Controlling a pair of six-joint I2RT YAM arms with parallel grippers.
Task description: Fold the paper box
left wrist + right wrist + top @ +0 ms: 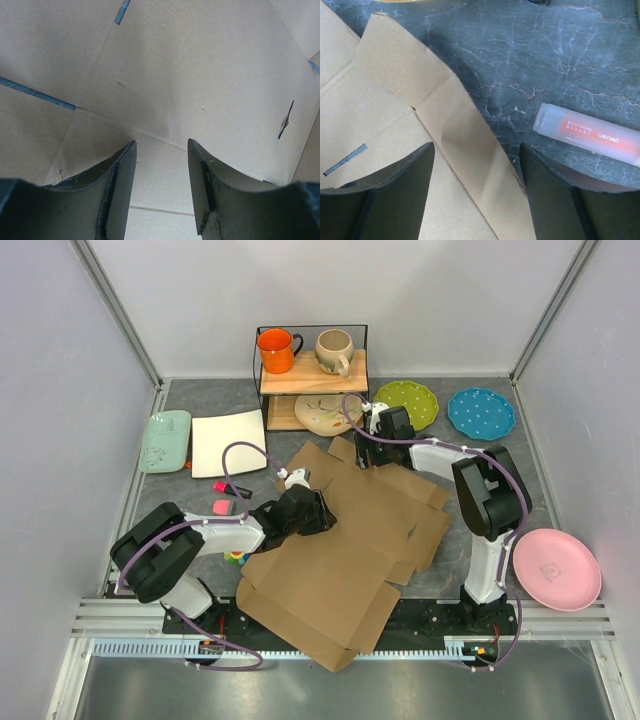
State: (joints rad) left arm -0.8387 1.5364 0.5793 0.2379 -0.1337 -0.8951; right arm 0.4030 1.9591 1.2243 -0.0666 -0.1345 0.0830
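Lying flat: paper box (330,570) | left tool (160,147) released above it | right tool (476,150) released astride its flap (455,125)

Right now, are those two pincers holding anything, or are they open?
Left pincer: open, empty, over the paper box.
Right pincer: open, empty, above that box's edge.

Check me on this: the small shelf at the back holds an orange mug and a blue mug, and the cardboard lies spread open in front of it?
Nearly. The shelf holds an orange mug and a beige mug, not a blue one, as the top external view shows. The paper box does lie spread open in front of it.
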